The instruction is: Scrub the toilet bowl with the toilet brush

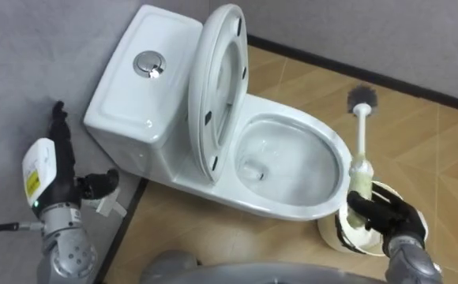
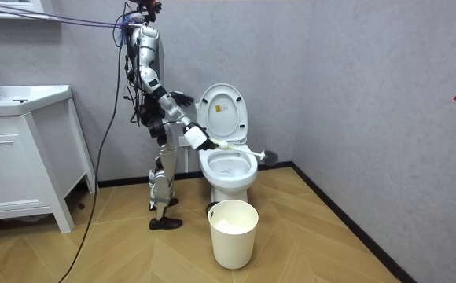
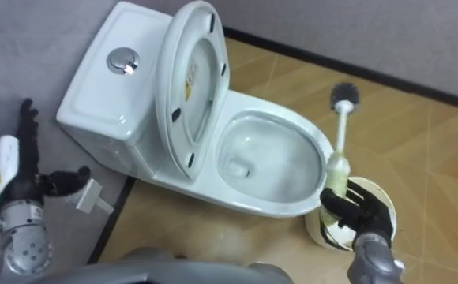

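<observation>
The toilet brush (image 1: 361,138) is held by the right hand (image 1: 383,211), whose fingers are curled round the near end of the handle. The dark bristle head points away and hangs over the wooden floor (image 1: 418,142), just beyond the right rim of the toilet bowl (image 1: 288,211), so no brushing is judged to be done yet. The left hand (image 1: 59,170) is seen at the left beside the cistern (image 1: 146,87), with relaxed fingers and nothing in it. Several risks can be expected from here. As the handle is gripped only at its end, the brush could turn or slip in the fingers when the head is pressed against the porcelain. If the head is swung to the left too low, the rim could be struck instead of being cleared. If it is swung too far, the raised seat and lid (image 1: 217,87) could be knocked and could fall down over the bowl. The white waste bin (image 1: 328,229) stands directly under the right hand, so it could be pushed over if the wrist is lowered. The floor could also be wetted if the brush is later carried out over it.
</observation>
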Tool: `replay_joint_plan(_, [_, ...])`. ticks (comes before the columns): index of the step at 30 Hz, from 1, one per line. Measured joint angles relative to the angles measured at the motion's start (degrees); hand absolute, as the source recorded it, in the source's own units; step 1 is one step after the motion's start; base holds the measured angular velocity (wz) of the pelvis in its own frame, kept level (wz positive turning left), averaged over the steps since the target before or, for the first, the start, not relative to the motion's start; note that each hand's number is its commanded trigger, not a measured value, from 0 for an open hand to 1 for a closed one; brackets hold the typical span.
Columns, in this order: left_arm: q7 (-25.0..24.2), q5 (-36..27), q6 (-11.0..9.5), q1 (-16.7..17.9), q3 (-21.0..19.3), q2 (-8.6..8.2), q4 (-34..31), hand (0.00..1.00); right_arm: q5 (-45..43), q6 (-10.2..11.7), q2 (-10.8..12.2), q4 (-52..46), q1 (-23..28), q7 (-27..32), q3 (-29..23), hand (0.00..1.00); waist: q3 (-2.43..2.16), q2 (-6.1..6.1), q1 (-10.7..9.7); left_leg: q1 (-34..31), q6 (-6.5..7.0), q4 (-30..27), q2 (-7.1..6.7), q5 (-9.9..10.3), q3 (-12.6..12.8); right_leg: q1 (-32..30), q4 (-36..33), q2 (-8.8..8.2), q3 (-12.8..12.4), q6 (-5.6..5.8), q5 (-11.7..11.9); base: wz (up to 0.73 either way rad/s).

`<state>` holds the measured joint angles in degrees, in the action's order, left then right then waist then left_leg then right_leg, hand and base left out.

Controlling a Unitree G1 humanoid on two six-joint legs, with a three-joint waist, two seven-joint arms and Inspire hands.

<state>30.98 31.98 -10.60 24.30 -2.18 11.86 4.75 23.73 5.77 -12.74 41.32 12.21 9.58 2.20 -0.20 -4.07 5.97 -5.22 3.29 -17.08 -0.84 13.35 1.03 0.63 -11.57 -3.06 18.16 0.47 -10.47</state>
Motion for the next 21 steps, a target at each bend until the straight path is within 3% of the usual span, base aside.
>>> replay_joint_plan(9, [1.11,3.03,-2.70,-2.60,0.12,0.38,-2.38,0.00,-11.04,0.07,-0.04,0.00,-2.03,-4.61,5.71,1.00,0.62,0.27,2.15,-0.10,-0.28,-0.02,-0.01,0.03,-1.20,0.57,0.78,0.24,0.72,-0.15,0.11,0.05])
replay_joint_plan(13, [1.13,4.90,-3.15,-2.78,0.20,0.50,-2.19,0.00,-15.79,0.09,-0.05,0.22,-2.99,-6.70,6.00,1.00,0.80,-0.04,2.19,0.16,-0.30,0.40,-0.07,0.00,-1.20,0.63,0.86,0.24,0.51,-0.15,0.11,0.01])
replay_joint_plan(15, [1.12,5.28,-3.75,-2.74,0.28,0.67,-1.36,0.00,-17.37,0.10,-0.26,0.40,-3.09,-7.29,5.82,1.00,1.10,-0.52,2.26,0.57,-0.30,0.43,-0.05,0.00,-1.15,0.94,0.95,0.30,0.39,-0.15,0.11,0.00])
replay_joint_plan(21, [-1.00,9.51,-4.31,-4.29,0.72,0.77,4.65,0.00,-28.18,0.08,-0.99,0.39,-3.21,-9.71,3.18,1.00,1.17,-0.76,2.12,0.76,-0.33,0.72,0.08,0.03,-0.31,0.72,0.93,0.43,-0.96,-0.15,0.11,-0.07])
